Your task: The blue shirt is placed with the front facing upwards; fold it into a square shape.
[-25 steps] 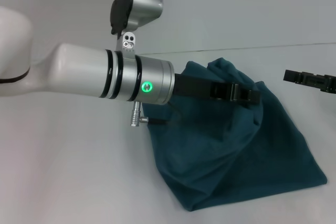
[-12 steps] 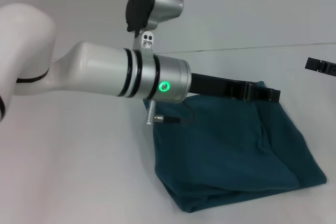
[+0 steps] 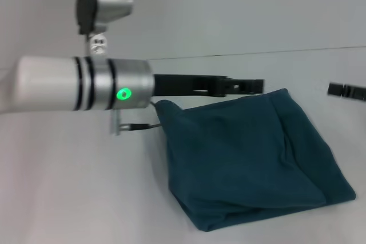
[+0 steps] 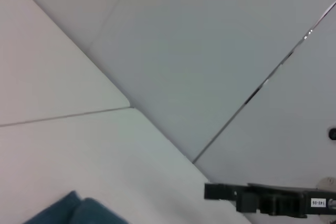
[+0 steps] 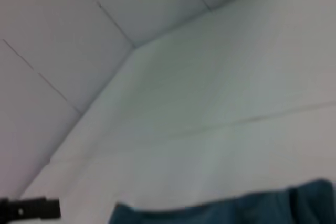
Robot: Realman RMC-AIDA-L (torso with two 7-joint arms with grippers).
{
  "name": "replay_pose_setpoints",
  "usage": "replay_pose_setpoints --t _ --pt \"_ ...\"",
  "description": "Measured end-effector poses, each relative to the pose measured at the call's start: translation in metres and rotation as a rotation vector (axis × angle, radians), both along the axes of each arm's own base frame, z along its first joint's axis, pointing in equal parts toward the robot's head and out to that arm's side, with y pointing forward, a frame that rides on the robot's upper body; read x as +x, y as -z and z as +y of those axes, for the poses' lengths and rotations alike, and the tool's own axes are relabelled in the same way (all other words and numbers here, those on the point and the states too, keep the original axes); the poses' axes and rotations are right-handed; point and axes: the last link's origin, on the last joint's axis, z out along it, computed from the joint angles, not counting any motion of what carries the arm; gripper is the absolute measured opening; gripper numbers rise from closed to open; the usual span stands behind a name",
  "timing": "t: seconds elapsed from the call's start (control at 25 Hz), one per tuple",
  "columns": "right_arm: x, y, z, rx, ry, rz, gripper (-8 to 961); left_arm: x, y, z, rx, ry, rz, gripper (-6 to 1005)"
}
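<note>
The blue shirt (image 3: 251,158) lies folded in a rough square on the white table, plain side up, its print hidden. A corner of the shirt (image 4: 73,212) shows in the left wrist view and its far edge (image 5: 226,211) in the right wrist view. My left gripper (image 3: 257,86) reaches across just above and behind the shirt's far edge, open, with no cloth in it. My right gripper (image 3: 346,91) hangs at the right border, clear of the shirt; it also shows as a black bar (image 4: 220,192) in the left wrist view.
The white table (image 3: 86,187) stretches left of and in front of the shirt. Its back edge (image 3: 297,51) meets a pale wall. My left forearm (image 3: 86,81) spans the left half of the head view above the table.
The left gripper let go of the raised cloth and pulled back to the left. The shirt's far part dropped flat. The right gripper stayed near the right border.
</note>
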Motion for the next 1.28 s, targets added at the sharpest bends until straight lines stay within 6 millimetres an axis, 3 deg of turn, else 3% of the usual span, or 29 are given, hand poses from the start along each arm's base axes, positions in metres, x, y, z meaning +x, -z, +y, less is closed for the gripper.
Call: replay_pose_setpoints --t 0.24,0.64,0.88,1.28 --pt "0.001 0.010 -0.003 -0.108 0.051 -0.017 920 -0.033 -0.024 -0.009 0.064 0.008 0.014 849" --pt "-0.007 0.040 0.010 -0.244 0.127 -0.073 919 -0.085 -0.056 -0.022 0.159 -0.019 -0.036 891" --pt "-0.015 0.057 0.021 -0.265 0.133 -0.083 919 -0.100 -0.060 -0.026 0.178 -0.041 -0.032 892" --pt "-0.026 0.082 0.032 -0.257 0.127 -0.117 919 -0.104 -0.061 -0.026 0.184 -0.042 -0.025 891"
